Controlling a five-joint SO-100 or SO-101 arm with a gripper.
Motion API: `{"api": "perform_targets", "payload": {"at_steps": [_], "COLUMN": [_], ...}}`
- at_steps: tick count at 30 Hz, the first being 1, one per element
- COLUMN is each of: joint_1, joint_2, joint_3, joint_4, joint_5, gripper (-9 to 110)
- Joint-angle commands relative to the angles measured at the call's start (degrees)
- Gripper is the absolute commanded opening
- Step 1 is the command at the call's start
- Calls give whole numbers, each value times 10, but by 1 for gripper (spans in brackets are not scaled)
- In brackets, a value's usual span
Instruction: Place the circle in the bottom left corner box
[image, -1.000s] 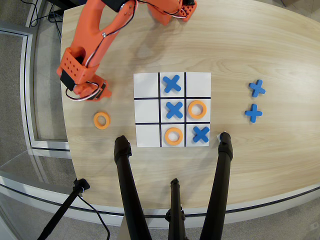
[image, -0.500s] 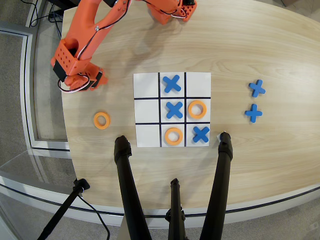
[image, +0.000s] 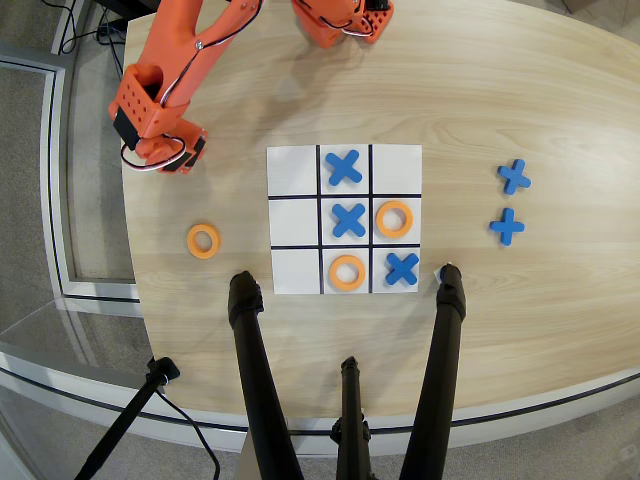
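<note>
Overhead view: the gripper (image: 165, 152) sits at upper left of the frame, and I cannot tell how its jaws stand. A loose ring (image: 203, 241) lies flat on the table (image: 520, 90) below and just right of it, apart from it, left of the grid (image: 344, 219). Three rings in all: two more sit in grid cells (image: 394, 219) (image: 347, 272). Five blue crosses: three on the grid, two at right. The top-right cell (image: 396, 168) is bare. Being round, the ring has no long axis.
</note>
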Motion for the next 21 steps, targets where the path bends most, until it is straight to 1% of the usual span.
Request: {"api": "perform_targets", "payload": {"at_steps": [1,6,10,13,17,21], "joint_1": [-11,-34,-67,-104,-157,-229], "joint_2": [16,52,103,145,217,332], "joint_3": [-1,-8,-33,-33,-1,72], "joint_4": [-5,7,41,42,76,118], "joint_5": [15,47,97,139,167,191], "gripper": [0,0,0,0,0,0]}}
